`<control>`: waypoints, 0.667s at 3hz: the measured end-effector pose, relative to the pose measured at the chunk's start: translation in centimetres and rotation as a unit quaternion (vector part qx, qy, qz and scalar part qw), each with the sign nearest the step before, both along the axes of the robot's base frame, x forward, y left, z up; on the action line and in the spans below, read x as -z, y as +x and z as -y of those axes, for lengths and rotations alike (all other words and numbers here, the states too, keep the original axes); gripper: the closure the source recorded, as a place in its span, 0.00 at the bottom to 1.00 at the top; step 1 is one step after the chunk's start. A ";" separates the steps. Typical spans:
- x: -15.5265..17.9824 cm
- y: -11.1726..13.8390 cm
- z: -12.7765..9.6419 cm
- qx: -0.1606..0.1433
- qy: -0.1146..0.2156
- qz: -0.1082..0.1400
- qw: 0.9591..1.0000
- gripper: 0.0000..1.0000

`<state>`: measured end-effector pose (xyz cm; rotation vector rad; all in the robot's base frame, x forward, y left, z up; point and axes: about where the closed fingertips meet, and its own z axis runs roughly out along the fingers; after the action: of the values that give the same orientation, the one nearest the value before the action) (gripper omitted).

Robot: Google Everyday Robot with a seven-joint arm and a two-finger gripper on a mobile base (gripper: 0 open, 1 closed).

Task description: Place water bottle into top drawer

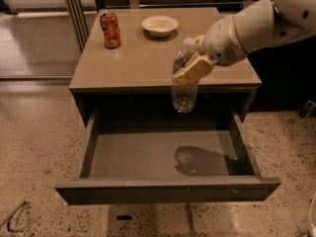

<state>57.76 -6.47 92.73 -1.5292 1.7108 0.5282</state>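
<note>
**Ana:** Where was the water bottle (184, 97) at that point?

**Ben:** It hung upright in the gripper (191, 68), with the fingers clamped on its upper part. It was in the air at the front edge of the bench (133, 65), above the open top drawer (168, 189). Its shadow lay right of centre on the drawer floor.

**Ana:** So what did lowering it call for?

**Ben:** Probably bringing it forward a little, clear of the bench edge, then straight down. The fingers should have parted only once the base was on or just above the floor.

**Ana:** Any risks?

**Ben:** A tall, light bottle would likely topple if dropped. The soda can (110, 29) and bowl (159, 25) stood well apart at the back, out of the way.
</note>
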 end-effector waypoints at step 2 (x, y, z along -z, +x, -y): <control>14.8 -4.5 1.1 0.007 0.021 -0.057 0.998 1.00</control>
<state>53.31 -7.53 77.98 -1.4826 1.7834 0.6508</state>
